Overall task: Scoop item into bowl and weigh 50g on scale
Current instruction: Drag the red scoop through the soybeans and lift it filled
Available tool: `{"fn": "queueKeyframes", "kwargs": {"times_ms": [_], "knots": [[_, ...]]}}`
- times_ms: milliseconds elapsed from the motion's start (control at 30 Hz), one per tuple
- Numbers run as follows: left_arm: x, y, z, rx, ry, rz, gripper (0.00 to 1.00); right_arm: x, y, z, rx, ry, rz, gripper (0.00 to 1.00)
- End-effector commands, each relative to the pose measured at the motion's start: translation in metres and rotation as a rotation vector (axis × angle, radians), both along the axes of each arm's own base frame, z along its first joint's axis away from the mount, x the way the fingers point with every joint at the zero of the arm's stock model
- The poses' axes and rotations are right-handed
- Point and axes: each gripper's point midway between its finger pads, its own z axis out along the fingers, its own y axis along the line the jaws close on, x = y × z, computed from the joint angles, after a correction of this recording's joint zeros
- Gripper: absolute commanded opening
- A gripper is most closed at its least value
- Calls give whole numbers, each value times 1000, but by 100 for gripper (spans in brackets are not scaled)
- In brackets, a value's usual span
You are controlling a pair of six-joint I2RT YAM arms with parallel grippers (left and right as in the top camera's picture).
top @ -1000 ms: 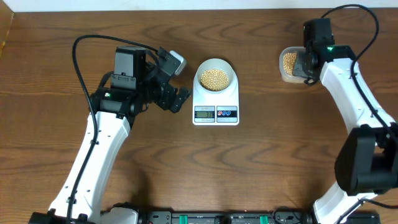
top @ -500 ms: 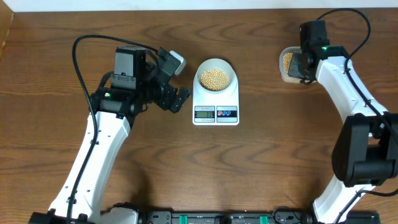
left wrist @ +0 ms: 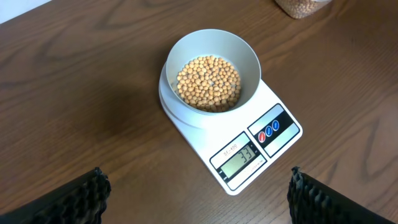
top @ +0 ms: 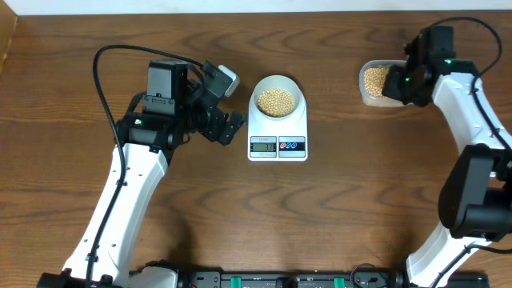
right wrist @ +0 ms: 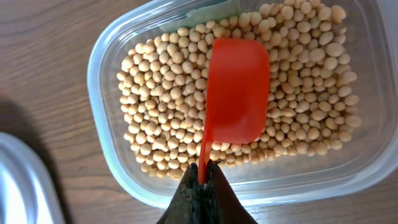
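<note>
The pale bowl point(top: 277, 82) point(left wrist: 249, 53) stands on the white scale point(top: 278, 146) point(left wrist: 252, 149), and the item point(left wrist: 209, 82), tan beans, covers its bottom. The scale's LCD shows digits. My left gripper point(top: 228, 126) point(left wrist: 196, 208) hangs open just left of the scale, with nothing between its fingers. At the back right my right gripper point(top: 396, 84) point(right wrist: 201, 177) is shut on the thin handle of a red scoop point(right wrist: 237, 90). The scoop lies face down over more beans point(right wrist: 168, 93) in a clear plastic tub point(top: 373, 82) point(right wrist: 106, 56).
The tub point(left wrist: 301, 6) sits near the table's far edge, right of the scale. A pale rounded edge point(right wrist: 18, 180) shows at the lower left of the right wrist view. Bare wood lies between scale and tub and across the table's front.
My right wrist has turned and come down a little, still over the tub, and more of the tub shows from overhead. The left arm, bowl and scale have not moved.
</note>
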Motion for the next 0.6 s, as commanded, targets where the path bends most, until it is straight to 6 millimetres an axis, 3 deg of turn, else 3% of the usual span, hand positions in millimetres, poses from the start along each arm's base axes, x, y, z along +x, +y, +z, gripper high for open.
{"fn": "queueKeyframes", "kwargs": {"times_ms": [0, 200, 567], "knots": [[-2, -1, -1, 0, -2, -19, 94, 0, 22, 6, 176, -34, 119, 1], [-2, -1, -1, 0, -2, -19, 94, -2, 21, 18, 296, -75, 172, 1], [-2, -1, -1, 0, -2, -19, 94, -5, 0, 17, 305, -67, 123, 1]]}}
